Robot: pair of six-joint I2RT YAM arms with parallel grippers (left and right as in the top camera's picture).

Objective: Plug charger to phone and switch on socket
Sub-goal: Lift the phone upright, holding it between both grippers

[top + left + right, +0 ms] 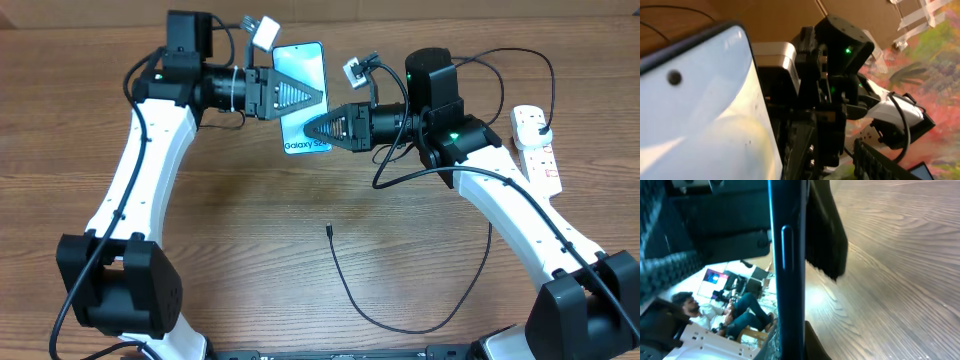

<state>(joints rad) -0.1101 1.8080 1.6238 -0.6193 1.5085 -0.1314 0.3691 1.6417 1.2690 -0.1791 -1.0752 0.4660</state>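
The phone (300,60), with a light blue screen and "Galaxy S24" text, is held tilted above the table at the back centre. My right gripper (312,128) is shut on its lower end; the right wrist view shows the phone edge-on (787,280) between the fingers (805,347). My left gripper (318,97) reaches over the phone's middle and looks open: the screen (705,115) fills the left of its view, with a wide gap to its right finger (880,160). The charger's black cable tip (329,228) lies loose on the table. The white socket (538,150) lies at the right edge.
The black cable (400,325) loops along the table front and rises towards the right arm (500,200). A white plug (541,122) sits on the socket. Both arm bases stand at the front corners. The table is wood-grained.
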